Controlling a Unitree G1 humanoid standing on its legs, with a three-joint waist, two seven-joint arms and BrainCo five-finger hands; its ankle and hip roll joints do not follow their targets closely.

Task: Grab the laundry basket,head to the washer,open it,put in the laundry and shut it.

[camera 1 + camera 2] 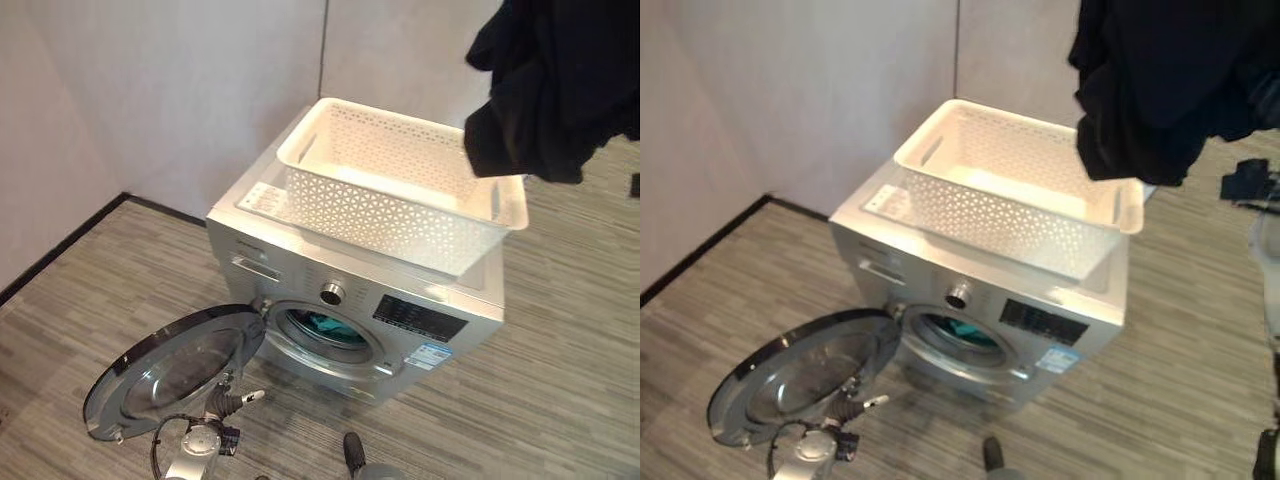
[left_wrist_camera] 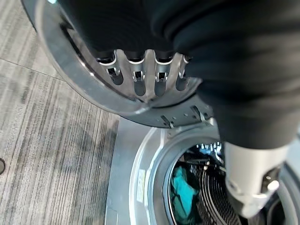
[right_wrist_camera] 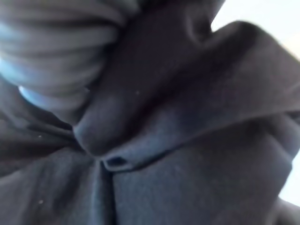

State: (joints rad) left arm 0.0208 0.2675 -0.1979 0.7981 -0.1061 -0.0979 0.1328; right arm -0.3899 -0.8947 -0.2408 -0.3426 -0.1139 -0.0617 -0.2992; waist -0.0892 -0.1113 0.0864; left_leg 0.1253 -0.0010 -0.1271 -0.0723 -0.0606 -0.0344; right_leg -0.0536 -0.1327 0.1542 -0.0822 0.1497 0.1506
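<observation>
White perforated plastic laundry basket (image 1: 385, 195), rectangular with cut-out handles, sits on top of the silver front-load washer (image 1: 300, 260), turned a bit askew to the washer's edges. Dark, soft, crumpled garment (image 1: 555, 80) hangs in the air above the basket's right end, well above the washer top; right wrist view shows folds of this same dark cloth (image 3: 187, 154) bunched right against the hand's ribbed cover, fingers hidden in the fabric, which the right hand is gripping. Washer's round glass door (image 1: 175, 370) with chrome rim is swung fully open to the left of the drum opening. Left hand (image 2: 145, 75) has its fingers spread open beside the door's metal rim. Teal cloth (image 2: 183, 192) lies inside the ribbed steel drum. Grey striped plank floor (image 1: 560, 390) around the washer.
</observation>
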